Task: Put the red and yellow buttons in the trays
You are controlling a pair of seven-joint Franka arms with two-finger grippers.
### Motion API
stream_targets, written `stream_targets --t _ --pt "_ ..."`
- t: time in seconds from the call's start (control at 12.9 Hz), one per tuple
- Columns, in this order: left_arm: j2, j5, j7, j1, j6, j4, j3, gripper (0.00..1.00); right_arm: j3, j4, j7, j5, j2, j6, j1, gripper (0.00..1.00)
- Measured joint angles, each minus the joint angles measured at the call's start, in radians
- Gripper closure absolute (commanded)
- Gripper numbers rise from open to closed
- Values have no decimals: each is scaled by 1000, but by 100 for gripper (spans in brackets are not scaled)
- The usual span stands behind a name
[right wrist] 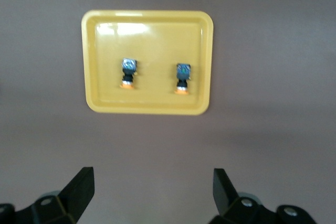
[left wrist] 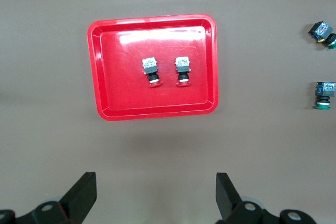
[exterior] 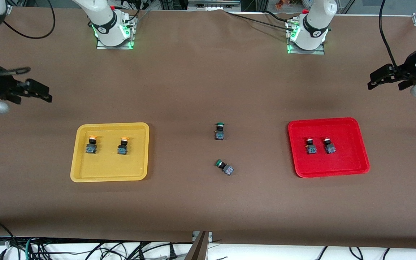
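Observation:
Two yellow-capped buttons (exterior: 91, 144) (exterior: 122, 145) lie side by side in the yellow tray (exterior: 110, 171) toward the right arm's end. Two red-capped buttons (exterior: 310, 146) (exterior: 329, 145) lie in the red tray (exterior: 338, 167) toward the left arm's end. My right gripper (exterior: 40, 86) is open and empty, raised over bare table near the right arm's end. Its wrist view shows the yellow tray (right wrist: 152, 30) with both buttons (right wrist: 128, 73) (right wrist: 182, 78). My left gripper (exterior: 374, 80) is open and empty, raised over the left arm's end. Its wrist view shows the red tray (left wrist: 126, 103) and both red buttons (left wrist: 151, 72) (left wrist: 182, 71).
Two green-capped switches (exterior: 219, 131) (exterior: 224, 167) lie on the brown table between the trays, one nearer to the front camera. They also show in the left wrist view (left wrist: 324, 95) (left wrist: 323, 31). Both arm bases stand along the table's back edge.

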Motion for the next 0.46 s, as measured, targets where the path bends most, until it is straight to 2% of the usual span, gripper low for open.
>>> stream_targets --t 0.23,0.46 --pt "2 0 0 0 0 -2 0 0 41 -48 0 -31 -61 -12 -14 0" --pt "4 0 0 0 2 -2 0 0 44 -49 0 -33 -47 -10 -19 0"
